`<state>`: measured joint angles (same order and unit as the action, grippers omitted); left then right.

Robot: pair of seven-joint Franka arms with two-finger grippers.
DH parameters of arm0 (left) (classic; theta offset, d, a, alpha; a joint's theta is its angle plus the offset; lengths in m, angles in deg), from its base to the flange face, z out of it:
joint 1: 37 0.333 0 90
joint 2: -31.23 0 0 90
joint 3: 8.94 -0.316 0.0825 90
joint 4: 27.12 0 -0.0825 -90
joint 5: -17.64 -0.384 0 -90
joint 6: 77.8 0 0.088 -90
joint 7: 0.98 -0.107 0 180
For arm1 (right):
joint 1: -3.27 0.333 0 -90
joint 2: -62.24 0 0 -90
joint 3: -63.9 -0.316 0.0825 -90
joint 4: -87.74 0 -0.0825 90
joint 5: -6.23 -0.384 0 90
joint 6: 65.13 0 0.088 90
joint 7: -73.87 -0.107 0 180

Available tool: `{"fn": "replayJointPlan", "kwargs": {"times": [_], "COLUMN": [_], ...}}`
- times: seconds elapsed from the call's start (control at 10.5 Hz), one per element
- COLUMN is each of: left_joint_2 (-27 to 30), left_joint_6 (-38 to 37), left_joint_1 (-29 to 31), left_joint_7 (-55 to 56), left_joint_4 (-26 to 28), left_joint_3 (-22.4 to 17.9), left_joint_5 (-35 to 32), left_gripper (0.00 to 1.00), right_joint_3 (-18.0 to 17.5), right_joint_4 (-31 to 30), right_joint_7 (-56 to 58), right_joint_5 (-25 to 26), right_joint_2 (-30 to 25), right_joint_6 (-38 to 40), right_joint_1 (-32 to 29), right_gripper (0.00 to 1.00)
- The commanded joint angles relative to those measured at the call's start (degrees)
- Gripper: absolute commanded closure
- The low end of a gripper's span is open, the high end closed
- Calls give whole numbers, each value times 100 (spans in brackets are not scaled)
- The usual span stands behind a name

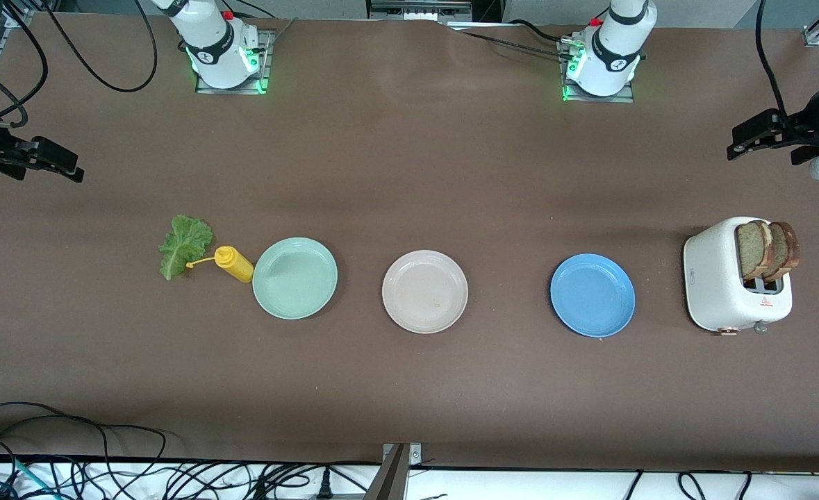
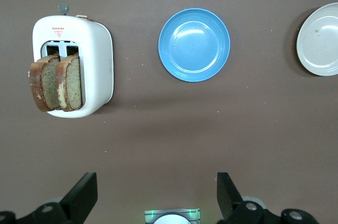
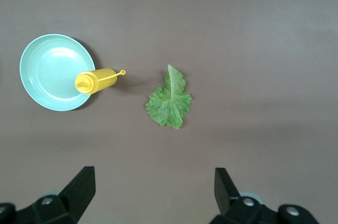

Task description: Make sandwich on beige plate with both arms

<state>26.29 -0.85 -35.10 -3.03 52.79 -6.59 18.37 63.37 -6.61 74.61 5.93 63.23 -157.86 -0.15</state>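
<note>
The beige plate [image 1: 424, 292] lies empty in the middle of the table, between a mint green plate [image 1: 294, 278] and a blue plate [image 1: 592, 295]. Its edge also shows in the left wrist view [image 2: 322, 42]. Two bread slices [image 1: 767, 250] stand upright in a white toaster [image 1: 718, 285] at the left arm's end; both also show in the left wrist view, the slices [image 2: 58, 84] and the toaster [image 2: 97, 49]. A green lettuce leaf [image 1: 184, 244] lies flat at the right arm's end and shows in the right wrist view [image 3: 170, 101]. My left gripper [image 2: 157, 192] [image 1: 737, 147] is open and empty, up over bare table beside the toaster. My right gripper [image 3: 153, 189] [image 1: 72, 172] is open and empty, up over bare table beside the lettuce.
A yellow squeeze bottle [image 1: 234, 264] stands upright between the lettuce and the mint green plate, its nozzle up. In the right wrist view the bottle [image 3: 95, 81] overlaps the mint plate [image 3: 47, 71]. The blue plate shows in the left wrist view [image 2: 194, 44]. Cables run along the table's near edge.
</note>
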Motion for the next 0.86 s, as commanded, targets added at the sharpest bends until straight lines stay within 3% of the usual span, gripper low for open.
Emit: {"fn": "replayJointPlan", "kwargs": {"times": [0.0,0.76], "left_joint_2": [19,-7], "left_joint_6": [4,13], "left_joint_1": [4,74], "left_joint_7": [-94,-138], "left_joint_4": [-20,51], "left_joint_3": [2,-16], "left_joint_5": [-100,-117], "left_gripper": [0,0], "right_joint_3": [9,9], "right_joint_4": [83,83], "right_joint_7": [31,14], "right_joint_5": [-102,-94], "right_joint_2": [16,7], "right_joint_6": [106,106], "right_joint_1": [-27,-27], "right_gripper": [0,0]}}
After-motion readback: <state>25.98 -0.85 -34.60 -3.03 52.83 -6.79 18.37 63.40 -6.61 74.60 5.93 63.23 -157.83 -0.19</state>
